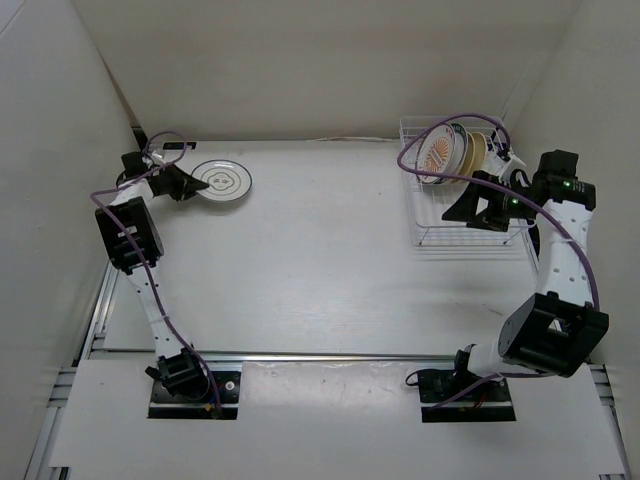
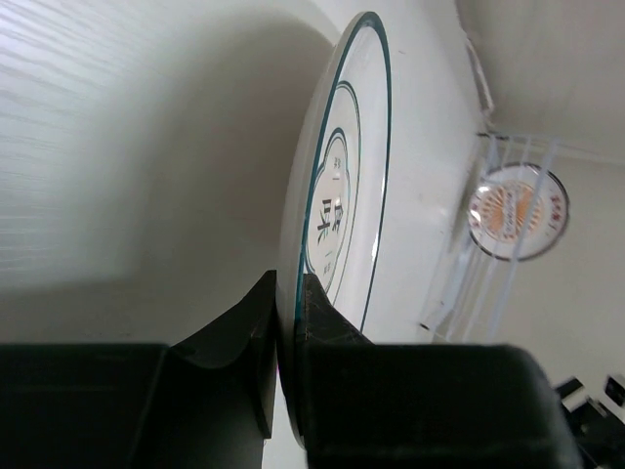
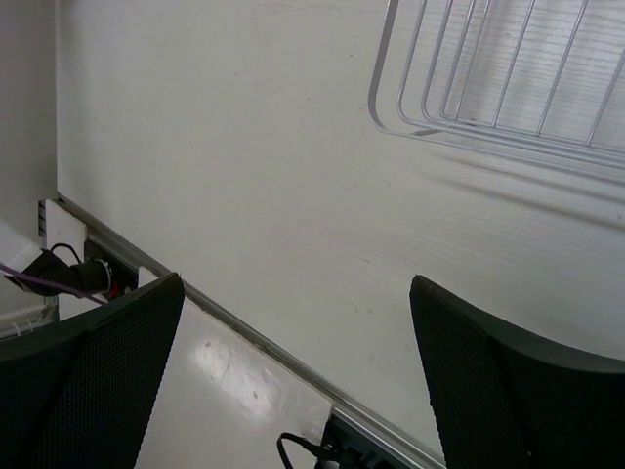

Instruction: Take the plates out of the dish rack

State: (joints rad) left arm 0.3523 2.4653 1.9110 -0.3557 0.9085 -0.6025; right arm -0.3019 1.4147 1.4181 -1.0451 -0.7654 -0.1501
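Views from both wrists and above the table. The left gripper (image 1: 183, 182) (image 2: 284, 293) stood nearly closed, its two black jaws pinched on the near rim of a small round white plate with a dark blue-green rim (image 1: 222, 181) (image 2: 344, 195). That plate was held a little above the white tabletop (image 1: 330, 250), reaching away from the jaw tips, with its printed centre mark just beyond the grip. Far ahead of these jaws, across the table, the white wire-grid dish rack (image 1: 468, 238) (image 2: 485, 278) could be seen. The right gripper (image 1: 470, 207) (image 3: 296, 293) stood with its jaws spread wide and held nothing; only bare tabletop showed between the two dark mesh-textured fingers (image 3: 107, 381). In the right wrist view, a rounded corner of the rack (image 3: 488, 112) lay ahead of the jaws and off toward one finger, apart from both fingertips. From overhead the gripper appeared over the rack's near, unfilled end, though I could not tell whether it touched the wires. Beyond those jaws, at the rack's far end, a small round white plate with an orange-red pattern (image 1: 437, 152) (image 2: 518, 210) stood on edge, its face turned toward the table's middle. A white round plate (image 1: 478, 150) stood upright just behind it. A metal rail (image 3: 249, 337) bordered the tabletop beneath the open jaws.
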